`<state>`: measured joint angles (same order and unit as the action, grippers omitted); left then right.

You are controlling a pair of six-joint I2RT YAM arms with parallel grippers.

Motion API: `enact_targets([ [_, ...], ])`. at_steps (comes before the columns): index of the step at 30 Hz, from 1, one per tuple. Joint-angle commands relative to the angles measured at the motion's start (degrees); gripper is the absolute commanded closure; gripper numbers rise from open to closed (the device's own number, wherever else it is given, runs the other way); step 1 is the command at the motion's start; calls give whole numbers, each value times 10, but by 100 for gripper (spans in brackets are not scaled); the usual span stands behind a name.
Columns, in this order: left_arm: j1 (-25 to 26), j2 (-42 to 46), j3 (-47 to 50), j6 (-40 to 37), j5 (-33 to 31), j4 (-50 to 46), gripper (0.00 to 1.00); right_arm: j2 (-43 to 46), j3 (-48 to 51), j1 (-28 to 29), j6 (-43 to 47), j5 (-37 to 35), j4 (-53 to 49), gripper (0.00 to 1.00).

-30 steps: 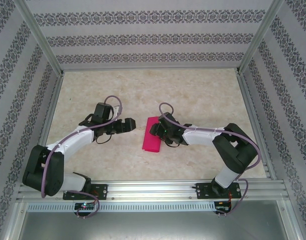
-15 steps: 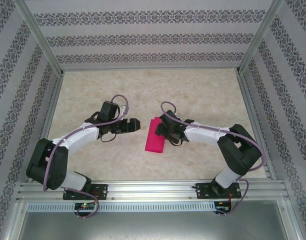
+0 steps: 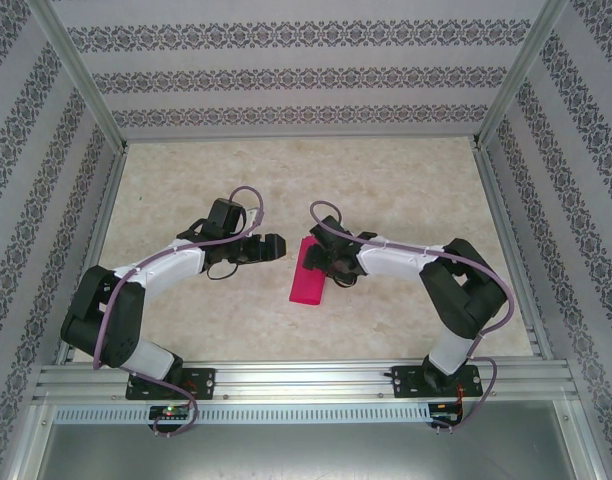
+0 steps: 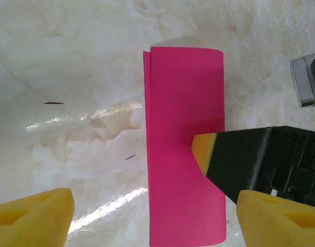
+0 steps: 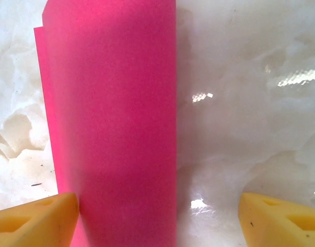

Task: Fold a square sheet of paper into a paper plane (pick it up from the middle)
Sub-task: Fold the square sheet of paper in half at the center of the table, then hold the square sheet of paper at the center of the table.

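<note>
- The left end effector is spread wide and grips nothing. Its yellow pads sit at the two lower corners of its wrist view.
- Just ahead of those pads, and in line with the gap between them, lies the square sheet of paper. It is magenta-pink and folded into a narrow two-layer strip.
- A sliver of the under layer shows along one long edge.
- The strip rests on the pale marbled surface, and its far end looks slightly lifted.
- The right end effector is also wide open and holds nothing. One of its pads sits right by the strip's long edge, the other over bare surface.
- Seen from the left wrist, one right fingertip reaches in past the strip's opposite long edge.
- From above, the left end effector is just beside the strip, and the right end effector is over its far half.
</note>
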<state>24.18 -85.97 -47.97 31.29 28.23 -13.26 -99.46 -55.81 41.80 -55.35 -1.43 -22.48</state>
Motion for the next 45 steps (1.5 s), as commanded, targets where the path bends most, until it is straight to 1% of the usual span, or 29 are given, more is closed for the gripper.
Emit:
enact_targets([
  [1, 8, -5, -3, 7, 7, 23, 17, -28, -14, 5, 16, 21, 3, 18],
  [7, 8, -9, -6, 3, 7, 20, 16, -43, -13, 1, 31, 27, -6, 16],
  [17, 8, -13, -1, 2, 9, 23, 16, -65, -12, -12, 59, 50, -17, 19],
  [26, 8, -26, -5, 1, 14, 16, 18, -81, -21, -16, 49, 36, -40, 19],
  [31, 8, -48, -17, 0, 22, 6, 20, -103, -33, -17, 64, 35, -61, 20],
  [38, 9, -60, -22, 1, 25, 1, 22, -106, -24, -18, 61, 31, -56, 20],
  [42, 9, -75, -32, 6, 27, -9, 30, -112, -25, -20, 69, 34, -56, 20],
  [44, 11, -86, -41, 8, 34, -13, 37, -115, -26, -22, 66, 35, -57, 20],
  [45, 13, -93, -46, 9, 37, -15, 42, -114, -25, -21, 63, 35, -56, 21],
])
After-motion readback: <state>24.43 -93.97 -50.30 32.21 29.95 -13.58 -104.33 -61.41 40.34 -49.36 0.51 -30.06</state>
